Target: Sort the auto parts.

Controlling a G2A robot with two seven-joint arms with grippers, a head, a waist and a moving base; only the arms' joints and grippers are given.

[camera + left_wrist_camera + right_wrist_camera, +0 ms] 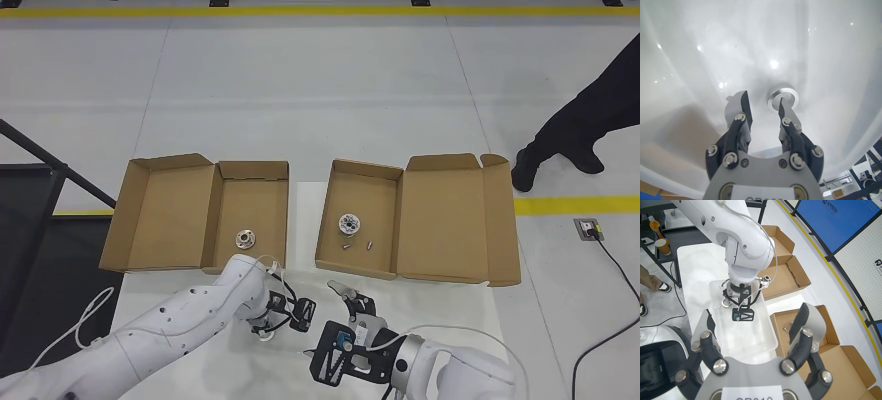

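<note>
The left claw (762, 96) is down inside a white tray (753, 332) that sits on the table (305, 260) along its front edge, in front of two open boxes. Its jaws are about half open and closing. A metal ring (783, 90) lies flat on the tray floor, toward the tray's left end and nearer the long wall on the robot's side. One fingertip stands over the ring's bore and the other is outside the ring, well apart from it. From this angle it is hard to say whether that first tip has entered the hole or hangs just above it, and no contact with the rim can be made out.

The right claw (756, 311) hovers above the tray's right end, released, with nothing between its pads.

The left box (250, 205) lies at the table's back edge with its lid flap folded out to the left. One round metal disc (245, 238) rests near the middle of its floor. The right box (360, 200) lies beside it with a gap between them, its flap folded out to the right. It holds a toothed round part (348, 222) near the centre and two small bolts (371, 243) just in front of that part, toward the box's front wall.
</note>
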